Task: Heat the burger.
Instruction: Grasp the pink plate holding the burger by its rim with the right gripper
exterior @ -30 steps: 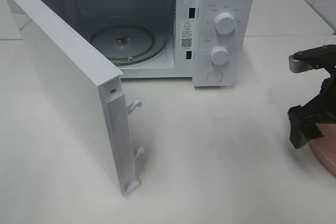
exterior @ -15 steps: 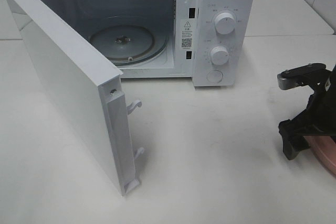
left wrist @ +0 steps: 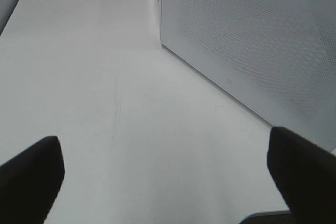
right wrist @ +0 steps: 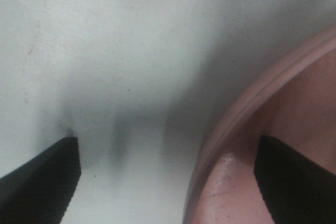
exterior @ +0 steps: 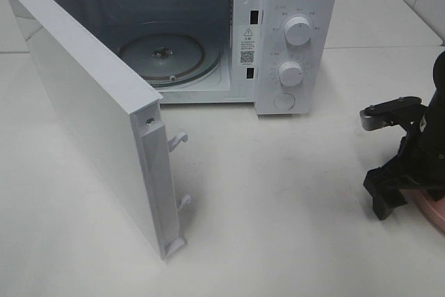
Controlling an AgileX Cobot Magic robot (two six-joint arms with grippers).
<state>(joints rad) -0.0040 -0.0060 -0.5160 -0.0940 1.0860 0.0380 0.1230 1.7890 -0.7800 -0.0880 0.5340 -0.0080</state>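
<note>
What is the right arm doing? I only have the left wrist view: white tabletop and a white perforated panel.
Observer: The right gripper is open and straddles the rim of a pink plate: one finger over the plate, the other over the table.
Operator: Is that panel the microwave?
Observer: It is the outer face of the door of the microwave, which stands swung wide open.
Operator: Anything inside?
Observer: Only the glass turntable, with nothing on it.

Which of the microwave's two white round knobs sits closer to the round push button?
The lower white round knob, just above the round push button; the upper knob sits higher up.
</note>
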